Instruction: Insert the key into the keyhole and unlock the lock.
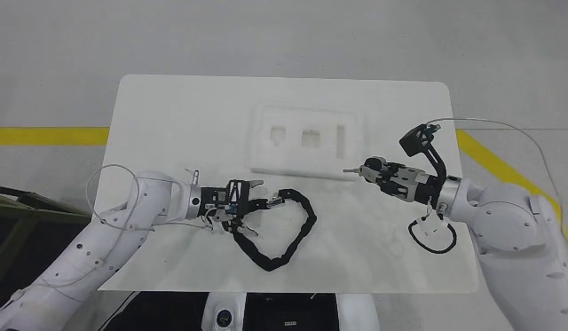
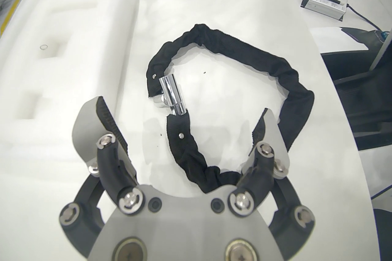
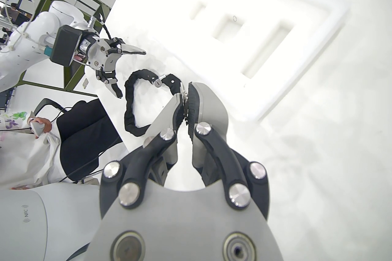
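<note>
A black fabric-sleeved chain lock (image 1: 288, 229) lies in a loop on the white table, and its shiny metal lock cylinder (image 2: 172, 94) joins the two ends. My left gripper (image 1: 256, 198) is open, its fingers spread above part of the chain loop (image 2: 245, 66), touching nothing. My right gripper (image 1: 357, 169) hovers over the table to the right of the loop, shut on a small metal key (image 3: 183, 97) pinched between its pads. From the right wrist view the lock cylinder's (image 3: 158, 83) keyhole end faces my right gripper, a gap away.
A white foam tray (image 1: 306, 140) with three recesses lies behind the chain at the table's middle back. A thin ring (image 2: 43, 47) sits in one recess. A black cable loop (image 1: 432, 234) hangs at my right arm.
</note>
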Motion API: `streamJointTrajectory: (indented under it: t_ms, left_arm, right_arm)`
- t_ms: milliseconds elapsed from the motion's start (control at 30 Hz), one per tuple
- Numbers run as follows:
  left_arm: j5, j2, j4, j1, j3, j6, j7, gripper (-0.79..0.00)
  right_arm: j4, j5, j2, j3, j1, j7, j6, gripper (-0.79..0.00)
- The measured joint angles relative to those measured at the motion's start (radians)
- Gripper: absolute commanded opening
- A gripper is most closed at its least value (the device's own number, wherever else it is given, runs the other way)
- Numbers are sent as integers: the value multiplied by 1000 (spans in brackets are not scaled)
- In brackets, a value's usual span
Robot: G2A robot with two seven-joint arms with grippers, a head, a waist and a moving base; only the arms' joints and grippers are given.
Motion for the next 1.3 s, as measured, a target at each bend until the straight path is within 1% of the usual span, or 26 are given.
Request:
streamJointTrajectory:
  t_ms: [200, 333, 400, 433, 500, 633, 667, 733, 800, 967, 1033, 1100, 1167, 1233, 1300]
  left_arm:
    - [46, -13, -41, 5, 40, 24, -34, 0]
    - [84, -29, -38, -4, 74, 72, -106, 0]
    - [62, -37, -29, -10, 82, 82, -118, -77]
    - [53, -41, -26, -17, 87, 87, -125, -92]
    - [46, -48, -22, -26, 95, 96, -134, -89]
    - [27, -63, -16, -44, 109, 116, -153, -200]
    - [26, -66, -14, -47, 112, 118, -161, -215]
    - [25, -73, -9, -54, 119, 124, -185, -231]
    - [21, -78, -6, -58, 124, 130, -203, -215]
    - [5, -86, 9, -57, 119, 155, -227, -228]
    - [-5, -86, 12, -52, 111, 166, -229, -265]
    - [-12, -87, 15, -48, 103, 169, -237, -280]
    - [-22, -88, 18, -45, 97, 169, -248, -326]
    - [-28, -89, 20, -44, 94, 166, -257, -394]
    - [-32, -91, 22, -44, 93, 165, -265, -419]
  right_arm:
    - [0, 0, 0, 0, 0, 0, 0, -785]
    - [0, 0, 0, 0, 0, 0, 0, -785]
    - [0, 0, 0, 0, 0, 0, 0, -785]
    - [0, 0, 0, 0, 0, 0, 0, -785]
    - [0, 0, 0, 0, 0, 0, 0, -785]
    - [0, 0, 0, 0, 0, 0, 0, -785]
    - [0, 0, 0, 0, 0, 0, 0, -785]
    - [0, 0, 0, 0, 0, 0, 0, -785]
    - [0, 0, 0, 0, 0, 0, 0, -785]
    - [0, 0, 0, 0, 0, 0, 0, -785]
    - [0, 0, 0, 0, 0, 0, 0, -785]
    - [0, 0, 0, 0, 0, 0, 0, -785]
    - [0, 0, 0, 0, 0, 0, 0, -785]
    - [0, 0, 0, 0, 0, 0, 0, -785]
    - [0, 0, 0, 0, 0, 0, 0, -785]
